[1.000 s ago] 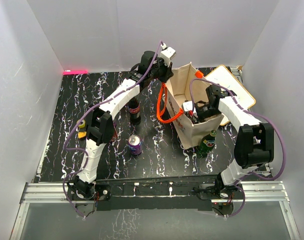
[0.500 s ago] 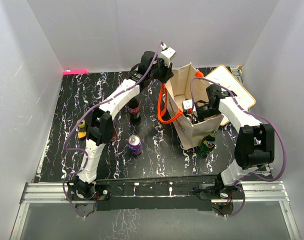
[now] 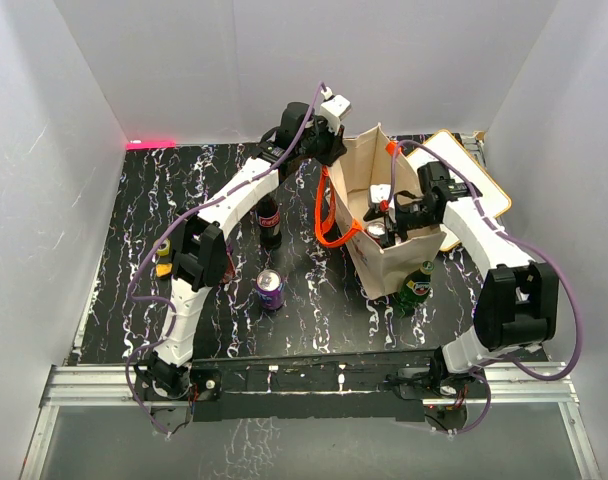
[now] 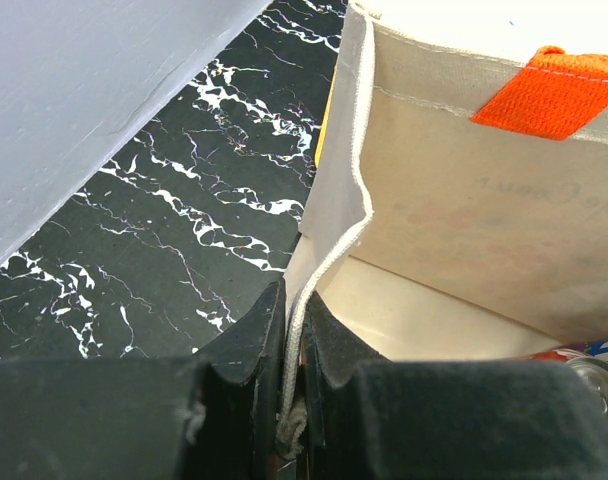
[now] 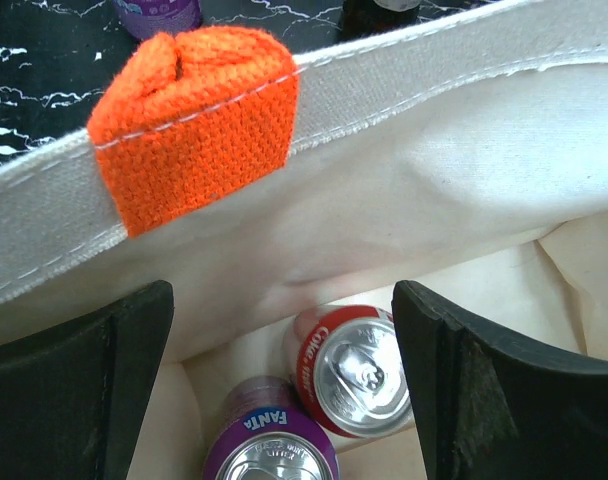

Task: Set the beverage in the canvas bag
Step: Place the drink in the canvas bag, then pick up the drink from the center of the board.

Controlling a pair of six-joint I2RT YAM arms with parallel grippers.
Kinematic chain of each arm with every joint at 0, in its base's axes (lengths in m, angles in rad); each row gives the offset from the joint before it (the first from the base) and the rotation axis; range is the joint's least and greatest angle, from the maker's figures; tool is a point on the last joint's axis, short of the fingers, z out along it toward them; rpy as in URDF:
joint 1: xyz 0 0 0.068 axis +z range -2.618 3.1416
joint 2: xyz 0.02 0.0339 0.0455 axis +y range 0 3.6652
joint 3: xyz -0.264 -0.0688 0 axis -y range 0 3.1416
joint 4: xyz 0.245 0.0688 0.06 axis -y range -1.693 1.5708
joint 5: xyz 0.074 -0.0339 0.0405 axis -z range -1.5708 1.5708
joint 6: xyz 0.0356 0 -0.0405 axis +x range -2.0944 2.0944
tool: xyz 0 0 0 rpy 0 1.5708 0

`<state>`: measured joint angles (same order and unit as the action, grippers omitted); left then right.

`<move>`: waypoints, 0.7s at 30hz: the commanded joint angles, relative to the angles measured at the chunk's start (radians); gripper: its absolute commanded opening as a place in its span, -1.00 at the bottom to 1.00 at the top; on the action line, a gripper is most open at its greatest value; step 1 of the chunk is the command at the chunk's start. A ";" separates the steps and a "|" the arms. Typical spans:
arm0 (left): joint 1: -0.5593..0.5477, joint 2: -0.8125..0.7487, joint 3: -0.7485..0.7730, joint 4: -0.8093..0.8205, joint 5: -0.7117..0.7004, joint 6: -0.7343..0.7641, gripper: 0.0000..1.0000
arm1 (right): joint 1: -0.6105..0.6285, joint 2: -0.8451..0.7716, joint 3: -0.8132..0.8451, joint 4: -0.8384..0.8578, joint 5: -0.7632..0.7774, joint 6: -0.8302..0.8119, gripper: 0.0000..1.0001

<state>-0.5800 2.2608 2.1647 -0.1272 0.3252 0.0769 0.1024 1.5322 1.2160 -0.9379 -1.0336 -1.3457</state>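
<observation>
Black marbled table [image 3: 184, 190], white walls [image 3: 164, 60] around you. Your left gripper [image 4: 292, 330] pinches the canvas bag [image 4: 464, 200] rim. Your right gripper [image 5: 284, 340] is spread wide, Coke can [image 5: 359, 372] just below it in the bag. Fanta can [image 5: 269, 455] beside it, cut off.

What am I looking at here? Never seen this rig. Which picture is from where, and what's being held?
Two robot arms are bolted at the near edge of the table. The overhead picture comes from a fixed camera. The other two come from a camera on each wrist, looking past that arm's own fingers. The left fingers pinch the rim of the bag, seemingly to keep it open. The right fingers are spread inside the bag's mouth and hold nothing. Inside stand a Coke can and a Fanta can. On the table are a purple can, a green bottle and a dark bottle.
</observation>
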 commanded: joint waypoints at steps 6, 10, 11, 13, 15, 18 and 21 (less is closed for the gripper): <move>-0.001 -0.067 -0.016 0.006 0.029 -0.025 -1.00 | 0.004 -0.082 0.043 0.159 -0.068 0.233 0.90; -0.001 -0.065 -0.011 0.008 0.030 -0.029 -1.00 | 0.004 -0.107 0.033 0.285 -0.038 0.367 0.88; -0.002 -0.064 -0.008 0.009 0.030 -0.028 -1.00 | 0.005 -0.115 0.028 0.329 -0.024 0.410 0.88; -0.002 -0.065 -0.007 0.009 0.029 -0.026 -1.00 | 0.005 -0.131 0.017 0.408 0.002 0.488 0.89; -0.002 -0.066 -0.005 0.008 0.028 -0.024 -1.00 | 0.005 -0.142 0.018 0.454 0.015 0.550 0.89; -0.001 -0.069 -0.011 0.006 0.023 -0.025 -1.00 | 0.006 -0.157 0.034 0.484 0.043 0.616 0.88; -0.001 -0.073 -0.009 0.009 0.008 -0.033 -1.00 | 0.005 -0.178 0.053 0.529 0.087 0.694 0.88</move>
<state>-0.5793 2.2608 2.1597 -0.1177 0.3332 0.0589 0.1028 1.4048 1.2163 -0.5449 -0.9970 -0.8051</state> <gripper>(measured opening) 0.072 0.942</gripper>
